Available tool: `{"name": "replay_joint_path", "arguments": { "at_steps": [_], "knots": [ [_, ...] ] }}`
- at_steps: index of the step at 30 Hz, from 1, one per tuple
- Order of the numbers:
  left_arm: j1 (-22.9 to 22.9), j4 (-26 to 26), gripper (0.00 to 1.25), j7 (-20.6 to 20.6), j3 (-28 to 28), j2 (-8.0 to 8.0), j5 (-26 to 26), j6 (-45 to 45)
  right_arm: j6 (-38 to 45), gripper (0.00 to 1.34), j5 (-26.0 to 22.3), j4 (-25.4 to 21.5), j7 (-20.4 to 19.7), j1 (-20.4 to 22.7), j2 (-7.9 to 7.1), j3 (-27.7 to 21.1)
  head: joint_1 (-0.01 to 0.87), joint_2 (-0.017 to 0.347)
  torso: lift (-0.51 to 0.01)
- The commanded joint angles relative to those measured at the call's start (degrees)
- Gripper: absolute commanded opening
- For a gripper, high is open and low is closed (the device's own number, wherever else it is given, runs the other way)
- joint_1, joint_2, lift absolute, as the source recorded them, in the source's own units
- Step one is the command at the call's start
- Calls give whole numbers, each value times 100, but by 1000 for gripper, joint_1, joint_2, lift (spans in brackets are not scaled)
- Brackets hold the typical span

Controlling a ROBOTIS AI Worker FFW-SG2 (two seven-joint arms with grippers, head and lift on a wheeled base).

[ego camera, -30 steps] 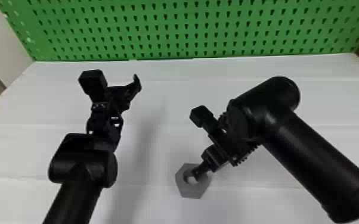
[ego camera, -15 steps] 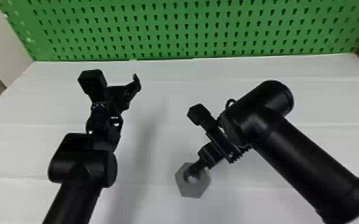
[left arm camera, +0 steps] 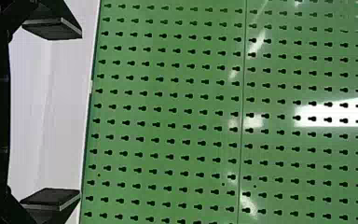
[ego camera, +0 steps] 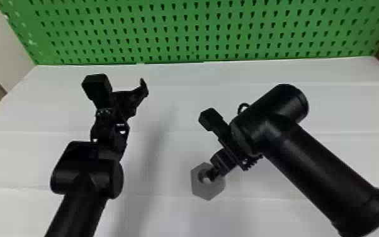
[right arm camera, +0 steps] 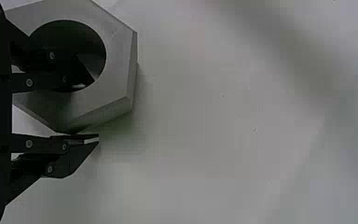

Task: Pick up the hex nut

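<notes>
Two fingers of the right gripper [ego camera: 214, 171] clamped on one wall of the hex nut [ego camera: 205, 192]

Inside the nut's hole, the tip of one finger is lost in dark shadow; the other finger lies along the outer side. In the right wrist view the nut runs off the picture's edge and the gripper's body covers part of it. Whether its underside touches the white table [ego camera: 173, 151] cannot be made out.

The nut sits well apart from the green pegboard [ego camera: 179, 31], on the robot's side of it. Its hole faces up, one corner points towards the pegboard and the opposite one towards the robot; it is about as long as it is wide.

Between nut and pegboard, off to the left and closer to the board, is the left gripper [ego camera: 127, 98], its fingers spread wide with nothing between them. The right gripper blocks the nut's pegboard-side right edge, and the right arm [ego camera: 311, 170] covers much of the table to the right.
</notes>
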Motion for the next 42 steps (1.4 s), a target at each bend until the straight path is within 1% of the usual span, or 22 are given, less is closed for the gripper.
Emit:
{"name": "replay_joint_path", "arguments": {
  "at_steps": [1, 10, 14, 20, 28, 32, 42],
  "knots": [
    [0, 0, 1158, 0, 9, 0, 0, -8, 0, 462, 19, -5, 0, 0, 8, 25, 785, 152, -79],
    [0, 0, 1158, 0, 9, 0, 0, -17, -53, 462, 19, -5, 9, 0, -1, -19, 785, 152, -79],
    [9, 0, 1158, 0, 9, 0, 0, -17, -115, 462, 19, -23, 9, 17, -1, -116, 785, 152, -79],
    [44, 0, 1158, 0, 18, 0, 0, -26, -299, 462, 107, -225, 9, 149, -10, -432, 785, 152, -79],
    [62, 0, 1158, 0, 27, 0, 0, -26, -651, 462, 449, -638, 18, 457, -10, -1038, 785, 152, -79],
    [70, 0, 1158, 0, 36, 0, 0, -26, -941, 462, 502, -814, 9, 606, -10, -1346, 785, 152, -79],
    [79, 0, 1158, 0, 36, 0, 0, -26, -1521, 462, 862, -1288, 9, 949, 34, -1847, 785, 152, -79]
  ]
}}
